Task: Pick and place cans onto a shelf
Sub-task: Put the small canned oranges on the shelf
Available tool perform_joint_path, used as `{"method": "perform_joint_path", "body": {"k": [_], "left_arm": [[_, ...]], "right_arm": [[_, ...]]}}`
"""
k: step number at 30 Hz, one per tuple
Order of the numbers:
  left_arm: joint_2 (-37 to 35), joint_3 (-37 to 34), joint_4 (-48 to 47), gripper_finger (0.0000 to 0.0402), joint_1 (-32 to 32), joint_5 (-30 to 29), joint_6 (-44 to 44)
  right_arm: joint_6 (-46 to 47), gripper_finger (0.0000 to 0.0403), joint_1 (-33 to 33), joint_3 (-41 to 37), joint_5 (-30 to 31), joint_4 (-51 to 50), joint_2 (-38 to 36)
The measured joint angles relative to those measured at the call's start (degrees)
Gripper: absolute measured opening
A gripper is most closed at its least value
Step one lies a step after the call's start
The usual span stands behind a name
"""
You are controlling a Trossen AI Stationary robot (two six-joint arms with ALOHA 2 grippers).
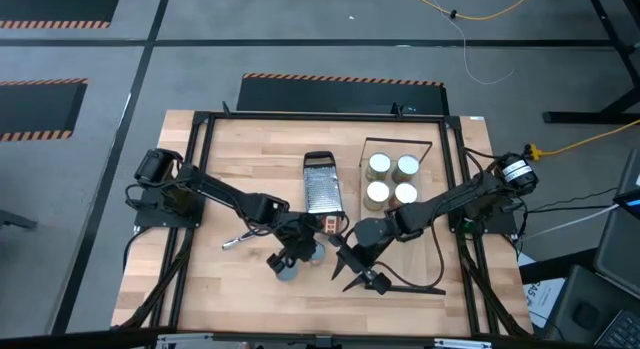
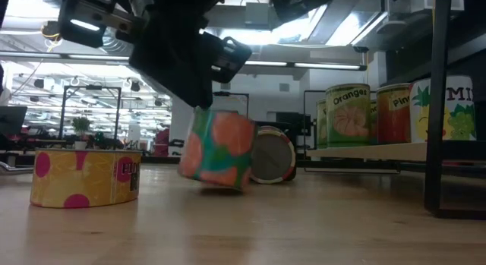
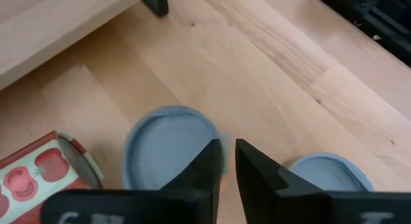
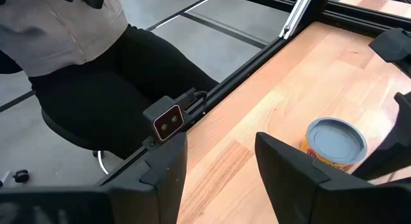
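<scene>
My left gripper point(image 1: 297, 254) hangs at the table's middle over a blue-topped can point(image 3: 168, 147) with an orange-and-green label point(image 2: 220, 151). Its fingers point(image 3: 228, 169) stand a narrow gap apart at that can's rim. The can is tilted, with its lower edge on the table. A second blue-topped, yellow-labelled can point(image 1: 285, 272) stands nearer the front edge. A tomato can point(image 3: 32, 179) lies on its side. My right gripper point(image 1: 358, 274) stands partly open over bare table, touching nothing. The shelf point(image 1: 425, 154) at the far right carries several upright cans point(image 1: 392, 179). My left gripper comes slanting down from the table's left. One fingertip point(image 3: 209, 163) lies over the near edge of the can's top point(image 3: 192, 137). The can leans under it, its bottom edge point(image 2: 220, 185) on the table. Whether the rim is pinched between the fingers I cannot tell.
A flat metal grater point(image 1: 322, 184) lies left of the shelf, and a slim silver tool point(image 1: 237, 239) lies under my left arm. A seated person point(image 4: 96, 70) is just beyond the table's near edge. There is free tabletop at the near left.
</scene>
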Motion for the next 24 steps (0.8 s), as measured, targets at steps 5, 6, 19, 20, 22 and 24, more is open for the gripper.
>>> {"method": "perform_joint_path", "body": {"k": [5, 6, 19, 20, 22, 24], "left_arm": [[0.0, 0.0, -0.1, 0.0062, 0.0, 0.1, -0.1], [0.0, 0.0, -0.1, 0.0065, 0.0, 0.1, -0.1], [-7.2, 0.0, -0.7, 0.006, -2.9, -0.6, -5.5], [-8.5, 0.0, -1.0, 0.006, -3.3, -1.6, -6.1], [-10.6, 0.0, -2.7, 0.006, -4.0, -4.4, -7.6], [-12.9, 0.0, -4.9, 0.006, -4.8, -8.1, -9.1]], "right_arm": [[0.0, 0.0188, 0.0, 0.0, 0.0, 0.0, 0.0], [0.0, 0.0188, 0.0, 0.0, 0.0, 0.0, 0.0], [-1.0, 0.0188, -0.6, 0.2, 8.6, 0.4, -0.1], [-2.0, 0.0188, -0.7, 0.3, 9.4, 0.4, -0.1], [-4.4, 0.0188, -1.1, 0.8, 10.1, 0.2, -0.1], [-5.1, 0.0188, -1.8, 2.0, 10.4, -0.1, 0.0]]}}
